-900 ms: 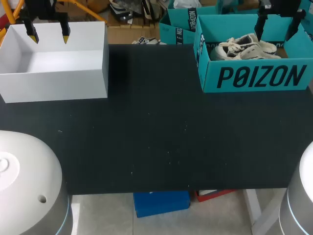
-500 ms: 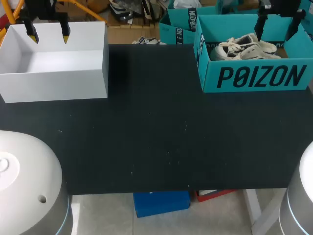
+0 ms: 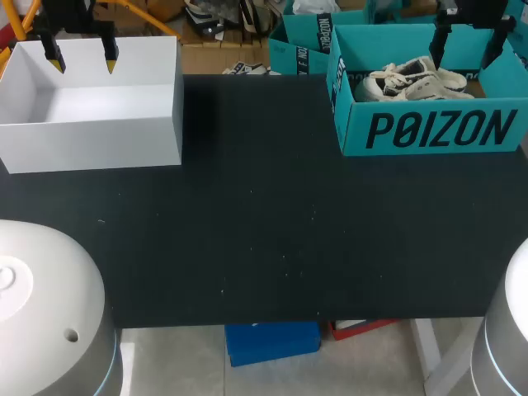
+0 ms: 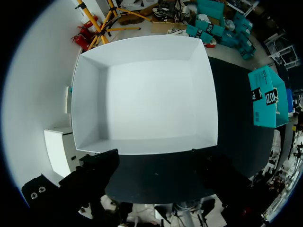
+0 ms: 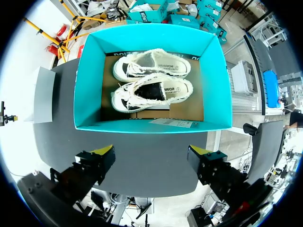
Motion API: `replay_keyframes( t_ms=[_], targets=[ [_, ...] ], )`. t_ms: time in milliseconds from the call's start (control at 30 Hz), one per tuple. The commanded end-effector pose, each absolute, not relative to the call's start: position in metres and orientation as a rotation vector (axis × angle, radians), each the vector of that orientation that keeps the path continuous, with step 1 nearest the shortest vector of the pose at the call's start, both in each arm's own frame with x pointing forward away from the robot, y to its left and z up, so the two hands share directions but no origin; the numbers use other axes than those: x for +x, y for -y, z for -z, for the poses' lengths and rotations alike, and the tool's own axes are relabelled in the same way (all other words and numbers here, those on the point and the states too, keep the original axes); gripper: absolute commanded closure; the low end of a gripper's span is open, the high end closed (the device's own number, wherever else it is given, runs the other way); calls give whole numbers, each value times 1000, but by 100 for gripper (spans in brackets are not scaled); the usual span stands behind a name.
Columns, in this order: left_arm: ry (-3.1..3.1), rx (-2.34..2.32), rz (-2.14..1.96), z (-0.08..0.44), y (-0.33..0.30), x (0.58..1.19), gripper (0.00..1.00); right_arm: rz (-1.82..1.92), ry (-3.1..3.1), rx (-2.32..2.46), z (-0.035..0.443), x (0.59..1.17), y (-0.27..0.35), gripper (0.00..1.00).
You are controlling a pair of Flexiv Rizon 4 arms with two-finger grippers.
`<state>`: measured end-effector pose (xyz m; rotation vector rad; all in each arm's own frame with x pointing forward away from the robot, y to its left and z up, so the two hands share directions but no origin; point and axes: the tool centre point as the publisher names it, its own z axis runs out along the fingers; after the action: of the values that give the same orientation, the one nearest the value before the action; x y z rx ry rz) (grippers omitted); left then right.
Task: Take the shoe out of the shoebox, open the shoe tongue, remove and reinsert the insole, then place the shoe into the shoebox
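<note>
Black table (image 3: 264,231), seen from above and behind the robot. At far left corner: plain white box (image 3: 91,140), open top, nothing inside. At far right corner: teal shoebox (image 3: 429,132), lid off, large dark print on the wall facing the camera. Well apart from each other, w/ bare tabletop between.

Inside shoebox: pair of shoes (image 3: 417,78), cream-white canvas low-tops w/ frayed edges and dark insides. Lying side by side along the box's length, touching or nearly so, soles down on the brown cardboard floor. In R wrist view, a paper slip (image 5: 173,123) lying flat on the floor just beside the shoe nearer the gripper.

L gripper (image 3: 82,64): hanging above the white box, over its far-left part. Fingers spread wide, yellow tips pointing down, clear of the box, gripping nothing. In L wrist view, white box filling most of the space ahead of the fingers, teal shoebox off to one side across the table.

R gripper (image 3: 466,54): hanging above the shoebox, over its far-right part, not down inside it. Fingers spread wide, released, not touching shoes or box walls. In R wrist view, whole shoebox and both shoes lying ahead of the two yellow tips.
</note>
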<state>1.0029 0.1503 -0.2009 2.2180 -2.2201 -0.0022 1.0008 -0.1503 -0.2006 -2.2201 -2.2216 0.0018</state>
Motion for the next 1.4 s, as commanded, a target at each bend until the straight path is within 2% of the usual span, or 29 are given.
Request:
replay_keyframes(
  t_ms=[33, 767, 1067, 1400],
  targets=[
    [2220, 2219, 4, 200, -150, 1002, 0, -3, 2221, -2220, 200, 1001, 150, 0],
    [2220, 2219, 4, 200, -150, 1002, 0, -6, 2274, -2181, 199, 1007, 147, 0],
    [2220, 2219, 4, 200, -150, 1002, 0, 16, 2869, -1341, 181, 1045, 131, 0],
    [2220, 2219, 4, 200, -150, 1002, 0, 25, 3188, -295, 169, 1045, 136, 0]
  ],
)
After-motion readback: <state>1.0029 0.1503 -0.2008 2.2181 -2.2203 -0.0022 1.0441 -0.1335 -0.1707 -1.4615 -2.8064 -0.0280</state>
